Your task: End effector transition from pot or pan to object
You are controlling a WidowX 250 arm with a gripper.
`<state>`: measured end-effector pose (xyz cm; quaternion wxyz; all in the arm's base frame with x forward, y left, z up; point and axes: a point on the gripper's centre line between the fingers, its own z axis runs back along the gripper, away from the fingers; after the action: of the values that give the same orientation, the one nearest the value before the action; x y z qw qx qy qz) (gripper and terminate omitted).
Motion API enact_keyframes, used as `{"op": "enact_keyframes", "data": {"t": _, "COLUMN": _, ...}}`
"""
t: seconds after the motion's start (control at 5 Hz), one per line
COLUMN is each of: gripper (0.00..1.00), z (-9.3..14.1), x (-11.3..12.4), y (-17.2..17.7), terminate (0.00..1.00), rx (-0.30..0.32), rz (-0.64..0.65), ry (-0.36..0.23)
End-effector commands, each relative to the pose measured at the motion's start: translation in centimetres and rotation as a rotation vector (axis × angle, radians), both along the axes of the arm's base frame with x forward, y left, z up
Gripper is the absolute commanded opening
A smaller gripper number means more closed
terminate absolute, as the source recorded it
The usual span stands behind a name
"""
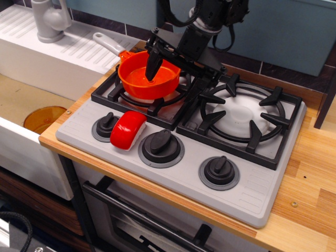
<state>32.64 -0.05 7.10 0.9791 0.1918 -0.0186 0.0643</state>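
The orange saucepan stands on the left burner grate, its grey handle pointing back left over the drainboard. My black gripper hangs over the pan's right side with its jaws wide apart. One finger is above the pan's inside; the other is outside the rim to the right. It holds nothing. The red block with a white underside lies on the grey stove panel, between the left knob and the middle knob, in front of and below the gripper.
The right burner grate is beside the gripper. A third knob is at the front right. A white sink with an orange disc and a grey faucet lies left. A wooden counter surrounds the stove.
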Motion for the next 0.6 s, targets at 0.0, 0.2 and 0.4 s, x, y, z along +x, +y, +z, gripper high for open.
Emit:
{"op": "enact_keyframes", "data": {"t": 0.0, "gripper": 1.00, "z": 8.2, "x": -3.2, "y": 2.2, "terminate": 0.00, "rx": 0.098, "rz": -0.017, "ry": 0.050}}
{"op": "enact_keyframes", "data": {"t": 0.2, "gripper": 1.00, "z": 8.1, "x": -5.1, "y": 3.0, "terminate": 0.00, "rx": 0.098, "rz": -0.038, "ry": 0.047}}
{"op": "enact_keyframes", "data": {"t": 0.4, "gripper": 1.00, "z": 5.7, "x": -5.7, "y": 3.3, "terminate": 0.00, "rx": 0.057, "rz": -0.057, "ry": 0.072}}
